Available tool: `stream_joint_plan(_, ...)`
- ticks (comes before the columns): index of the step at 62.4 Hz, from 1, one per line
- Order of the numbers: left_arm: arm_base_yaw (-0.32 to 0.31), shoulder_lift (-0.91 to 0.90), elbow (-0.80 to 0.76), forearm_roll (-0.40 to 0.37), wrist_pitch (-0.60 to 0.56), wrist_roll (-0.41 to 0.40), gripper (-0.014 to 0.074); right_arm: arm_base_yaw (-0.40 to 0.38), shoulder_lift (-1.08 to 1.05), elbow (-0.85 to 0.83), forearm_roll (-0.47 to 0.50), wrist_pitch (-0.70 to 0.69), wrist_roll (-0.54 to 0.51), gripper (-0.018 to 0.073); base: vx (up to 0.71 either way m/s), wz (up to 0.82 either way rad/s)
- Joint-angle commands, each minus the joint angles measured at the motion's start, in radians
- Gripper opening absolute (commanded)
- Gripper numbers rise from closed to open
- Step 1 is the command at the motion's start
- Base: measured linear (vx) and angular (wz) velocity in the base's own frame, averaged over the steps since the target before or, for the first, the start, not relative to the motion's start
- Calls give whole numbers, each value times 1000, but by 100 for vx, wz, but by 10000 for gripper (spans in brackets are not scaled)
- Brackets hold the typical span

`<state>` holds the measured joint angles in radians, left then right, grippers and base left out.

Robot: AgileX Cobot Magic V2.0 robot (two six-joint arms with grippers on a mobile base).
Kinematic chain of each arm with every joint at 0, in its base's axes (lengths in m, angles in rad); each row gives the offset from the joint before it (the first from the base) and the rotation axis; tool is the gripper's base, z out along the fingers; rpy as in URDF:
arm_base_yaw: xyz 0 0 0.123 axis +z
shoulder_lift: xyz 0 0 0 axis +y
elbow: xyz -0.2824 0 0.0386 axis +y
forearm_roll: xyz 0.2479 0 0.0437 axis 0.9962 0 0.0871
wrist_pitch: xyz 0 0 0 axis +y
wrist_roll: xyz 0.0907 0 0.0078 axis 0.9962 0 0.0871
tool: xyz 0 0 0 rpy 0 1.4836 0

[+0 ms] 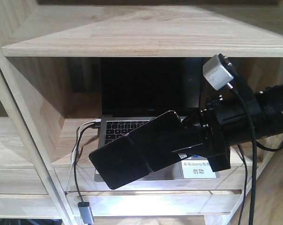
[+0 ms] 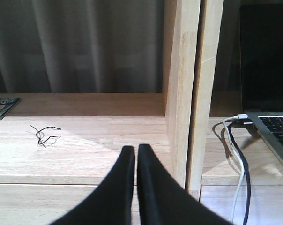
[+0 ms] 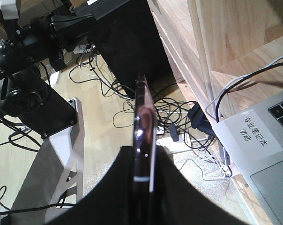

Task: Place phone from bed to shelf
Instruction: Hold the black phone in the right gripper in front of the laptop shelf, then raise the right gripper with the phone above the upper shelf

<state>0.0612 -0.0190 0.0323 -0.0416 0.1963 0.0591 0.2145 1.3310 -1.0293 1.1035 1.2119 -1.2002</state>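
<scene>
currently the right gripper (image 1: 142, 154) clamps the phone (image 1: 114, 165), tilted just in front of the laptop (image 1: 146, 84) on the shelf (image 1: 132, 33). left of the laptop, the left gripper (image 2: 136, 153) is pinched closed.

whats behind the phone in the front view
The open laptop on the shelf: its screen and some keys show; the phone covers much of its front deck.
</scene>
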Motion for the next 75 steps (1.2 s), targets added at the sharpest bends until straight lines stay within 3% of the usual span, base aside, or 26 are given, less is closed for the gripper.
stream_joint_plan(1, 0, -8, 7, -9, -70, 0, 1, -1, -31, -26, 82, 65, -12, -2, 0, 0)
stream_joint_plan(35, 0, -8, 7, -9, -70, 0, 1, -1, -32, -29, 92, 36, -12, -2, 0, 0)
stream_joint_plan(52, 0, -8, 7, -9, -70, 0, 1, -3, -86, -37, 202, -65, -16, -2, 0, 0)
stream_joint_plan(75, 0, -8, 7, -9, -70, 0, 1, -3, -99, -370, 211, -214, 67, -2, 0, 0)
